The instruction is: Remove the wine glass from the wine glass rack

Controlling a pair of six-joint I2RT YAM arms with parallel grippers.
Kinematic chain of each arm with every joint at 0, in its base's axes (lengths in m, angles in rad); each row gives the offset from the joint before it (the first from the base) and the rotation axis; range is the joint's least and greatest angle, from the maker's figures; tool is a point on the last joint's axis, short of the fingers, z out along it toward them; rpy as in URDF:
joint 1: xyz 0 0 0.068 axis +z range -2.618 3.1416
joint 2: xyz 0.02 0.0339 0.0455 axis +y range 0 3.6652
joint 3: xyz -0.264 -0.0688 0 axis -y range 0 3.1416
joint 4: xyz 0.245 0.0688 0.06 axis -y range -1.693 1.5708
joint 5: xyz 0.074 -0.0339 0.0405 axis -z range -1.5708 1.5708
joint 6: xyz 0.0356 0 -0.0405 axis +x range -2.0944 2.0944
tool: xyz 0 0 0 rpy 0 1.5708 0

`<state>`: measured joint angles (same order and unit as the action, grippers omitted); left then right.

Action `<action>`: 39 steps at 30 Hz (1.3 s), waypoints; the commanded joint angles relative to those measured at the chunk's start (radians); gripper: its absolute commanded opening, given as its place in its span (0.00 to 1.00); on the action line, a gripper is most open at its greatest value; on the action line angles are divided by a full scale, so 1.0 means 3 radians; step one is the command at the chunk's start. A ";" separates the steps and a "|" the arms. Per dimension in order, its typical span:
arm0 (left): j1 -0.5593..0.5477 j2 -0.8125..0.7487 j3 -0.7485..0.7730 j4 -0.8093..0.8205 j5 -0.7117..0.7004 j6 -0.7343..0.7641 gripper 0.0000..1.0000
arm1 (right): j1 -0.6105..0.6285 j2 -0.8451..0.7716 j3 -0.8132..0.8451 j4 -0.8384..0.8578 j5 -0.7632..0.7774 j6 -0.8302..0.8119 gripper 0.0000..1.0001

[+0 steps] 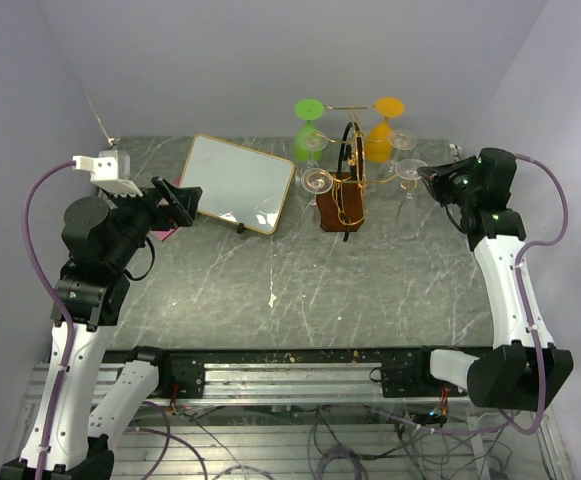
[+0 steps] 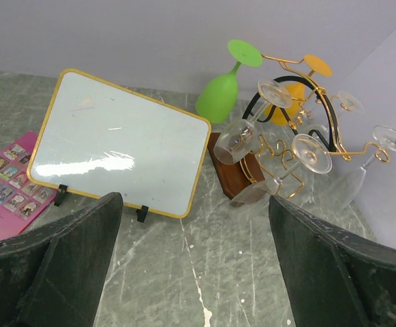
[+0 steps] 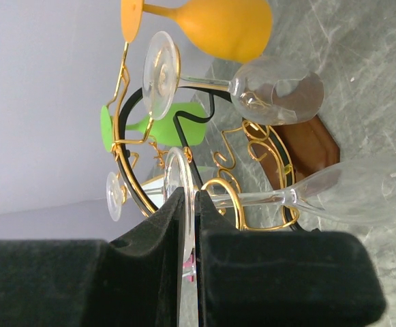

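Note:
The wine glass rack [image 1: 348, 165] is a gold wire stand with a black loop on a brown wooden base [image 1: 338, 212], at the back middle of the table. A clear wine glass [image 1: 410, 200] hangs upside down on its right arm. My right gripper [image 1: 427, 178] is shut on that glass's round foot. In the right wrist view the foot [image 3: 178, 170] is pinched edge-on in my right gripper [image 3: 191, 197], the stem [image 3: 266, 197] still passing through a gold curl [image 3: 239, 208]. My left gripper [image 2: 194, 199] is open and empty above the table, left of the rack [image 2: 290, 65].
A green glass [image 1: 308, 140], an orange glass [image 1: 380, 135] and other clear glasses [image 2: 237, 139] hang on the rack. A gold-framed whiteboard [image 1: 238, 182] stands to its left. A pink booklet [image 2: 7, 184] lies beside the board. Walls close the back and sides.

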<state>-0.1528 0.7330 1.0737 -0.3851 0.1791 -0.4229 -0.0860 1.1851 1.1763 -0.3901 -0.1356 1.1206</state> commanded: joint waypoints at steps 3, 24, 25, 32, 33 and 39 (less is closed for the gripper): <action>-0.0023 -0.0025 0.0118 0.0026 0.0067 -0.0007 0.99 | -0.0026 0.0075 0.0118 0.0298 -0.0240 -0.0013 0.00; -0.0023 -0.0007 0.0078 0.0083 0.0121 -0.0049 0.99 | -0.0028 -0.0091 0.0082 0.0207 -0.1118 -0.0081 0.00; -0.0023 -0.0007 0.0075 0.0090 0.0128 -0.0056 0.99 | -0.0025 -0.0113 0.0078 0.0182 -0.1151 -0.0097 0.00; -0.0023 0.0040 0.0025 0.0219 0.0265 -0.0151 0.99 | -0.0026 -0.0266 0.0041 0.0038 -0.1424 -0.0277 0.00; -0.0023 0.0056 0.0015 0.0243 0.0305 -0.0173 0.99 | -0.0025 -0.0288 0.0026 0.0021 -0.1476 -0.0298 0.00; -0.0022 0.0130 -0.0161 0.0614 0.0730 -0.0463 0.99 | -0.0026 -0.0401 -0.0021 -0.0065 -0.1926 -0.0414 0.00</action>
<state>-0.1528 0.7586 1.0657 -0.3168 0.2779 -0.4847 -0.0864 1.0992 1.1759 -0.3965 -0.5919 1.0367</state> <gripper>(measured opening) 0.994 0.071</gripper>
